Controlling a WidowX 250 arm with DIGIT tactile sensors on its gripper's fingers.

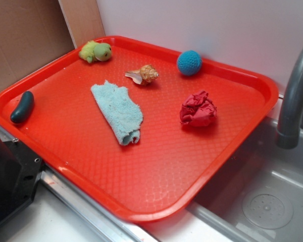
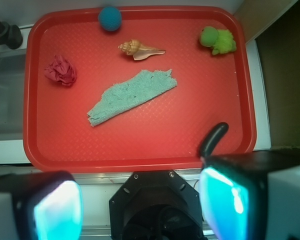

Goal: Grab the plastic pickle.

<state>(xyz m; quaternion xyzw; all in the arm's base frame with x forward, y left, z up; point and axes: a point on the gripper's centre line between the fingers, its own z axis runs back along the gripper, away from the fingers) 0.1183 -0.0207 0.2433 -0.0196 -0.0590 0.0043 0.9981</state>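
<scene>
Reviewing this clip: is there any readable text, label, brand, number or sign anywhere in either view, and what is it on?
None: no words, numbers or logos can be read in either view.
The red tray shows only an embossed texture.
The plastic pickle, teal cloth, shell, blue ball, red crumpled cloth and green plush toy carry no print.
The cardboard at the back shows no print.

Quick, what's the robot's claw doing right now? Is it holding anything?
Gripper: open, fingers spread wide, holding nothing. The plastic pickle lies untouched on the red tray.
</scene>
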